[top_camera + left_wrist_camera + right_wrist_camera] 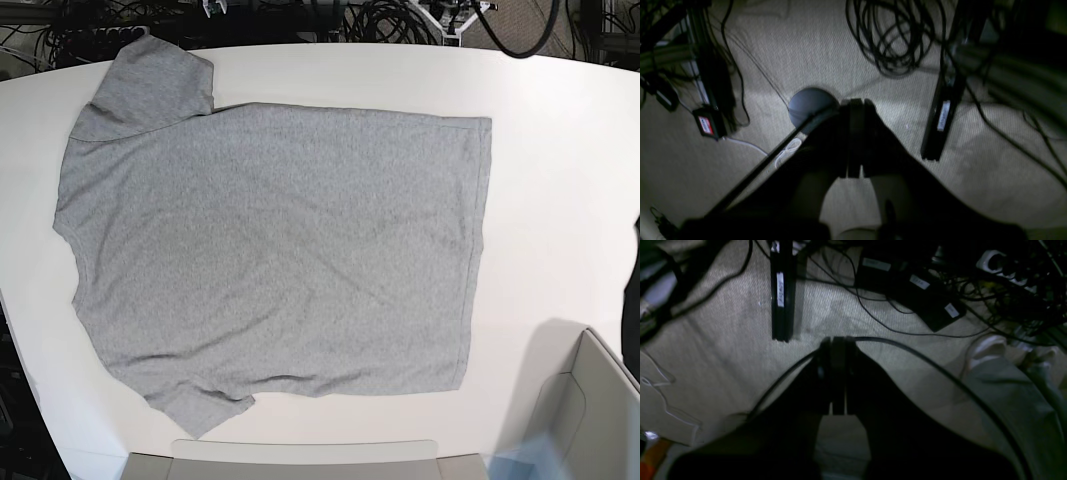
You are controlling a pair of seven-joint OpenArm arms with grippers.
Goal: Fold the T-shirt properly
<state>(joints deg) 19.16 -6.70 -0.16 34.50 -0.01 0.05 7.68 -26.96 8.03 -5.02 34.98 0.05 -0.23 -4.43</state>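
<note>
t-shirt (270, 250) lies flat, plain side up, on the white worktop (560, 200), while left claw (853, 103) and right claw (836, 341) hang pressed together over carpet (806, 50).

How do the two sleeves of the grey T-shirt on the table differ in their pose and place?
The far sleeve lies at the table's far edge, spread wide and flat; the near sleeve lies by the near edge and looks narrower, with small wrinkles. The far sleeve extends out from the T-shirt body with a visible seam line; the near sleeve shows none. Both are plain heather grey, on the same side.
</note>
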